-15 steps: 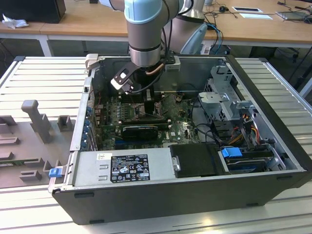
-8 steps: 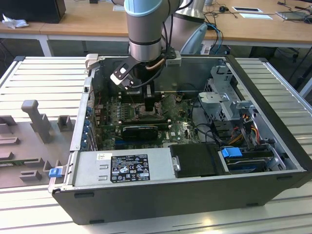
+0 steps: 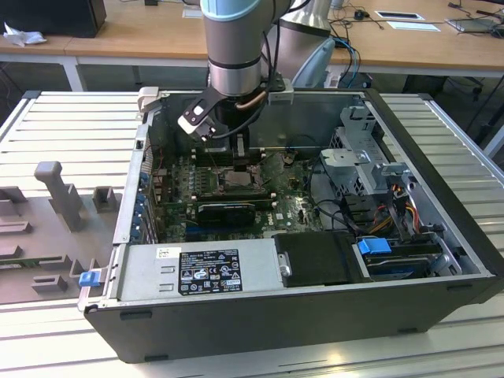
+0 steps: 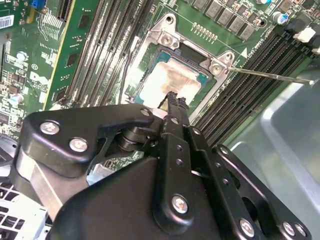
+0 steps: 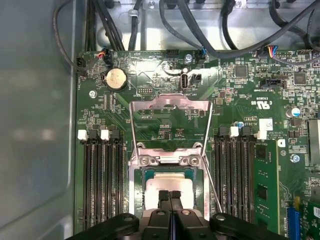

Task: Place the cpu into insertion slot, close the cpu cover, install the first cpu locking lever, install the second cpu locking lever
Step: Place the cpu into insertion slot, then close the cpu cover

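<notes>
Inside the case [image 3: 315,323], at the slot [image 5: 134,186]: cpu [image 5: 167,186] lying flat in the dark centre, pale face up, seemingly seated level with the silver rim.
Cover [image 5: 170,104]: open, tipped back from the slot on its hinge side, apart from the cpu; green board [image 5: 250,100] visible through the cut-out middle.
Lever [image 5: 211,185]: thin metal rod, unlatched, running slantwise just beside the slot.
Gripper [image 5: 170,196]: fingers pressed together with nothing between them; tips over the middle of the cpu in both wrist views; touching it or just above it, not possible to tell.
Handling of cpu: judged very light, stiff, thin and fragile, with a smooth and probably slippery top; best taken by two opposite edges, never by the underside; no hard pressing once in the slot.
Handling of cover: light, stiff sheet metal, free to turn only about its hinge; best pushed at the free bar, the part farthest from the hinge.
Handling of lever: likely springy, apt to resist and jump back; best caught near its bent end.
Arm [image 3: 232,47]: almost vertical over the open case, wrist straight, gripper pointing down at the board; in the exterior view near the far wall, somewhat toward the exterior view's left of the middle.
</notes>
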